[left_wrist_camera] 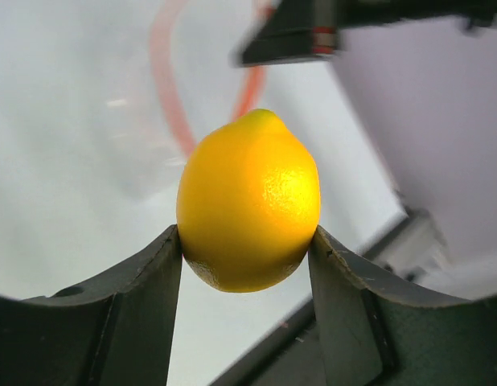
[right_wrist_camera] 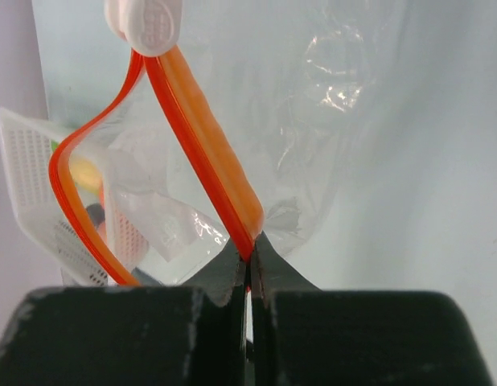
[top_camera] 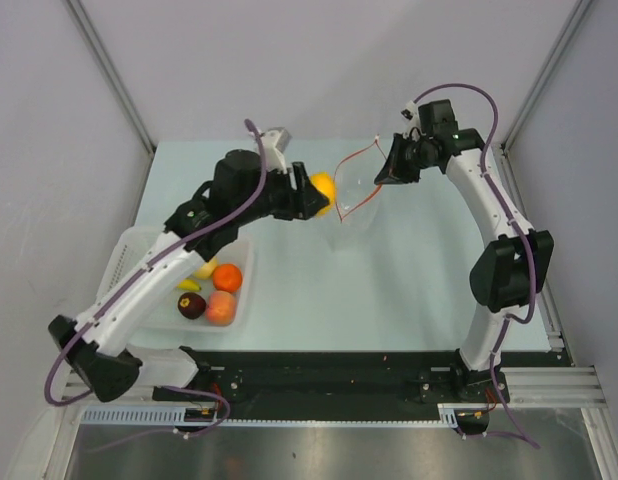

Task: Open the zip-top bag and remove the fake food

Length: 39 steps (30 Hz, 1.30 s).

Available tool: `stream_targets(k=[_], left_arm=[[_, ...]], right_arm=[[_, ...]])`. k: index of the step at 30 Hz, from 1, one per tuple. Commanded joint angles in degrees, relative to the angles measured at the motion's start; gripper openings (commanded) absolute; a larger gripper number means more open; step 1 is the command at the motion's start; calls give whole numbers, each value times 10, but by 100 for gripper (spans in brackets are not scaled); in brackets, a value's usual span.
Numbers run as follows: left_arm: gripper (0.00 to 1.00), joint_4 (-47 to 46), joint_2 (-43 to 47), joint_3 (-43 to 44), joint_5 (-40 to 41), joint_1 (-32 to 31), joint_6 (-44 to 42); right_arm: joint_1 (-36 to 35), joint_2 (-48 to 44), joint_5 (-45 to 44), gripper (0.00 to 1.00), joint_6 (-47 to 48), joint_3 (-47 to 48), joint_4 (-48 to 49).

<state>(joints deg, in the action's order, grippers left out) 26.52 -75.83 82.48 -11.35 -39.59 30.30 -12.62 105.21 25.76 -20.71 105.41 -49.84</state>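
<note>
The clear zip-top bag (top_camera: 357,205) hangs open above the table, its red-orange zip strip (right_wrist_camera: 202,153) spread wide. My right gripper (top_camera: 386,172) is shut on one side of the strip; in the right wrist view the gripper (right_wrist_camera: 250,256) pinches it. My left gripper (top_camera: 322,197) is shut on a yellow lemon (top_camera: 324,187), held just left of the bag's mouth. The left wrist view shows the lemon (left_wrist_camera: 248,201) between both fingers (left_wrist_camera: 148,281). An orange (top_camera: 228,277), a peach (top_camera: 221,308), a dark purple fruit (top_camera: 192,305) and yellow pieces (top_camera: 204,268) lie in the white basket (top_camera: 129,255).
The white mesh basket sits at the table's left under my left arm. A black rail (top_camera: 329,375) runs along the near edge. Grey walls close in at the back and both sides.
</note>
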Motion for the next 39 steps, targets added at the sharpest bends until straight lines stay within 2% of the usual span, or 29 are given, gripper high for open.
stream_targets(k=[1, 3, 9, 15, 20, 21, 24, 25, 27, 29, 31, 34, 35, 36, 39], left_arm=[[0, 192, 43, 3, 302, 43, -32], [0, 245, 58, -20, 328, 82, -17], [0, 256, 105, -200, 357, 258, 11], [0, 283, 72, -274, 350, 317, 61], [0, 264, 26, -294, 311, 326, 70], [3, 266, 20, -290, 310, 327, 70], [31, 267, 24, -297, 311, 328, 69], [48, 264, 33, -302, 308, 330, 67], [67, 266, 53, -309, 306, 332, 69], [75, 274, 76, -308, 305, 332, 68], [78, 281, 94, -300, 303, 332, 55], [87, 284, 145, -281, 281, 330, 28], [94, 281, 159, -276, 269, 330, 20], [100, 270, 191, -271, 255, 328, 12], [99, 260, 211, -252, 200, 308, -7]], right_arm=[[3, 33, -62, 0, 26, 93, -37], [6, 36, -81, 0, 42, 114, -56], [24, 26, -137, 0, 73, 139, -95], [25, 8, -249, 0, 103, 158, -128], [18, 14, -232, 0, 106, 151, -122], [13, 25, -236, 0, 107, 155, -122], [-3, 59, -207, 0, 100, 178, -110], [-7, 72, -197, 0, 95, 187, -102], [-20, 97, -179, 0, 80, 219, -95], [-26, 141, -164, 0, 67, 244, -84], [-33, 187, -136, 2, 41, 287, -76], [-40, 241, -91, 8, -4, 334, -52], [-41, 249, -74, 16, -23, 335, -38], [-41, 254, -32, 20, -41, 327, -19], [-41, 275, 37, 34, -115, 316, 83]])
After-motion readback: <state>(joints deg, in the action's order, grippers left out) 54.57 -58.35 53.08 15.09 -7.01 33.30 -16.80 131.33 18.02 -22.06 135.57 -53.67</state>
